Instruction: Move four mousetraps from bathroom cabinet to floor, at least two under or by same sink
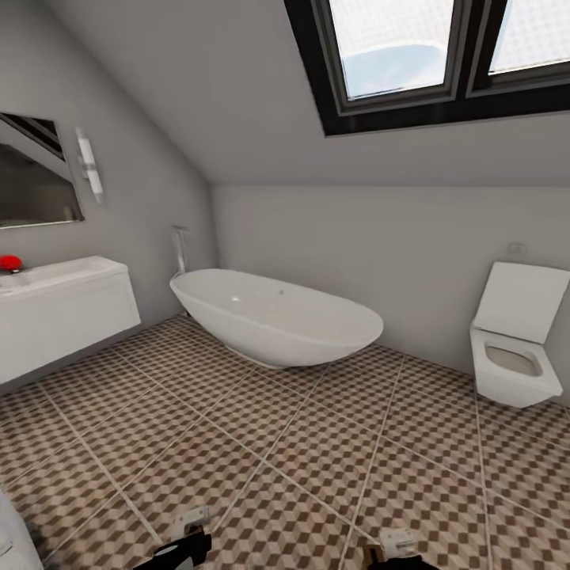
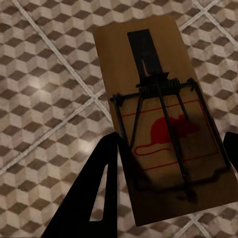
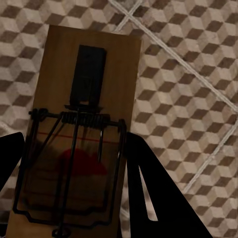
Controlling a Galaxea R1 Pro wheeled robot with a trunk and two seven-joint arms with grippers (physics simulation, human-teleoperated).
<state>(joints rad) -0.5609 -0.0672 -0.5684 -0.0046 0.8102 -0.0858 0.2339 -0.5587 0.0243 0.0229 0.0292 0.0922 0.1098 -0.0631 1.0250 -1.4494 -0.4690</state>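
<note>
In the left wrist view a tan wooden mousetrap (image 2: pixel 148 84) with a black spring bar and a red mouse print sits between the dark fingers (image 2: pixel 101 183) of my left gripper (image 2: pixel 168 148), which is shut on it above the bathroom floor (image 2: pixel 39 74). My right gripper (image 3: pixel 72 158) is shut on a second mousetrap (image 3: pixel 116 74) in the same way over the cube-patterned tiles (image 3: pixel 198 59). At the bottom edge of the head view the left gripper (image 1: pixel 186 548) and right gripper (image 1: pixel 392 560) hang low over the floor (image 1: pixel 317 443). The cabinet is just in view at the bottom-left corner of the head view.
A white wall-hung vanity with a sink (image 1: pixel 63 305) stands at the left, with a red object (image 1: pixel 9 263) on top and a mirror (image 1: pixel 32 182) above. A white bathtub (image 1: pixel 273 317) sits at the back and a toilet (image 1: pixel 514 348) at the right. Open tiled floor lies between them.
</note>
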